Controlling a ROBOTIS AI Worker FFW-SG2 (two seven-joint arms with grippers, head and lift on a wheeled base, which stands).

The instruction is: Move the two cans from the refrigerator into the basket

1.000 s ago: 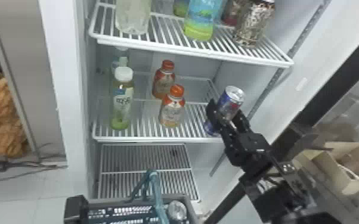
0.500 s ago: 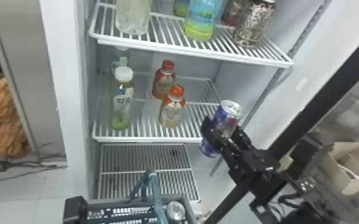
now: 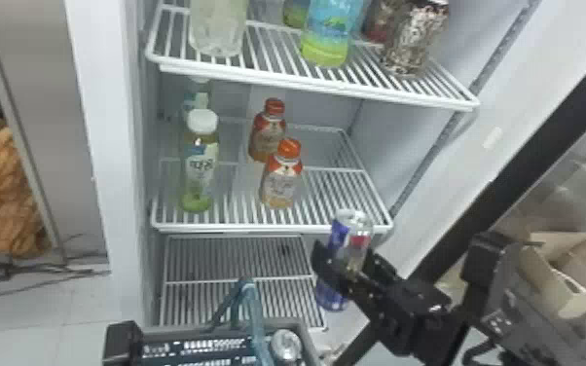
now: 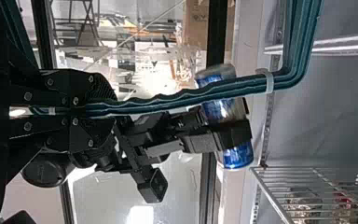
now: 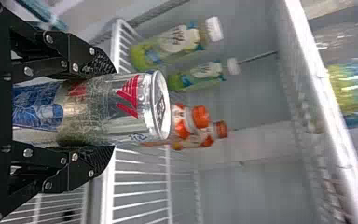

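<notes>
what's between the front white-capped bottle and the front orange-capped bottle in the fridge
Just bare wire shelf, as the head view shows.

Head view looks down from above, left wrist view sideways, right closest, all sharing one can.

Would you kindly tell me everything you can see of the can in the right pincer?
The can is a slim cylinder that looks metallic, silver and blue with red marks, ending in a pale, rimmed lid. It is off the shelves, just in front of the middle shelf, near its right end, lid upward and leaning. The right pincer grips it from opposite sides, leaving both ends sticking out.
</notes>
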